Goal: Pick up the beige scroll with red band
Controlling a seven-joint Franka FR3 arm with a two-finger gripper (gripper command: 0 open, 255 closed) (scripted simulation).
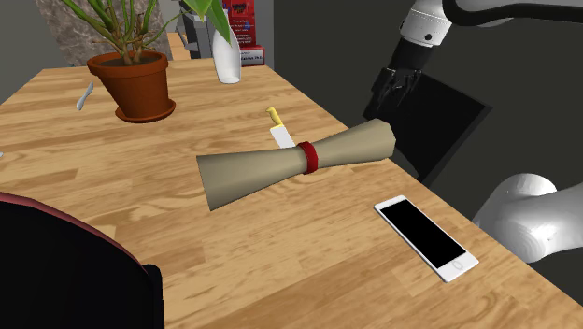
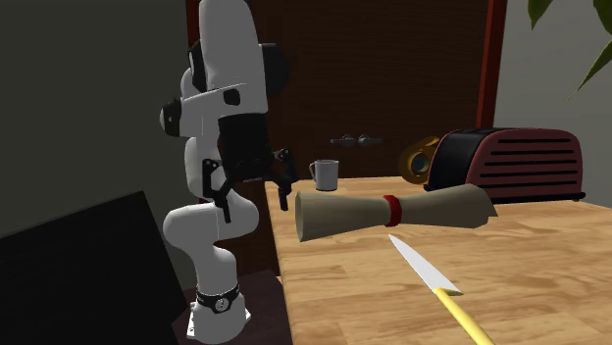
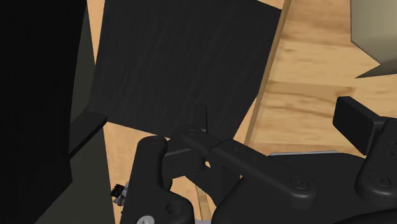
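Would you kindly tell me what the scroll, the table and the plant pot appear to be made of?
Scroll: matte beige, probably paper, judging by its rolled, flared ends. Table: wood, visible grain and planks. Plant pot: matte reddish-brown, likely terracotta.

A pale wooden table (image 1: pixel 280 271) stands against dim walls. A black and maroon toaster stands on its top. Behind the table, in the second exterior view, rise a dark brown wood panel (image 2: pixel 392 78) and a grey wall (image 2: pixel 535 98).

Table (image 1: pixel 140 187) bright and evenly lit, scroll (image 1: pixel 252 173) shading darker along its underside, wall (image 1: pixel 318 47) behind sits dim, wrist view mostly gloomy.
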